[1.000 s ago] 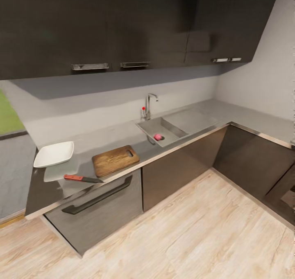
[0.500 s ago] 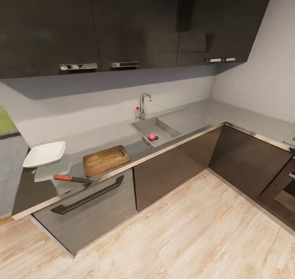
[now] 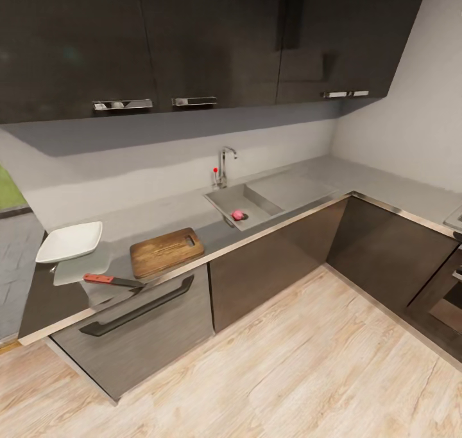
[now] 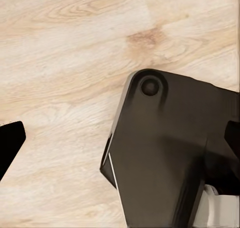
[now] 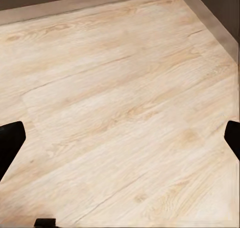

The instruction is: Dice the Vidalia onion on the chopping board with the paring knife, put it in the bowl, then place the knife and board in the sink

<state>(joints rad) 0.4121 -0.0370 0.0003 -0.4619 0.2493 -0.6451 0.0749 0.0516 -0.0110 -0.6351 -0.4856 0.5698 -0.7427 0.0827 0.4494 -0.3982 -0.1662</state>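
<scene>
Across the counter (image 3: pixel 160 210), the onion (image 3: pixel 237 214) waits in the sink (image 3: pixel 221 201) at 2 o'clock from the board (image 3: pixel 165 252), while both claws (image 5: pixel 120 138) hang wide open, empty, over the floor (image 5: pixel 120 87).

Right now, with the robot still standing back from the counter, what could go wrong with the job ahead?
1. The Vidalia onion is small and round, low in the sink by the basin wall; it may roll from a grasp.
2. The paring knife lies near the countertop front edge; a nudge could push it off.
3. The bowl sits at the counter's left end, so a careless reach might shove it over the edge.
</scene>
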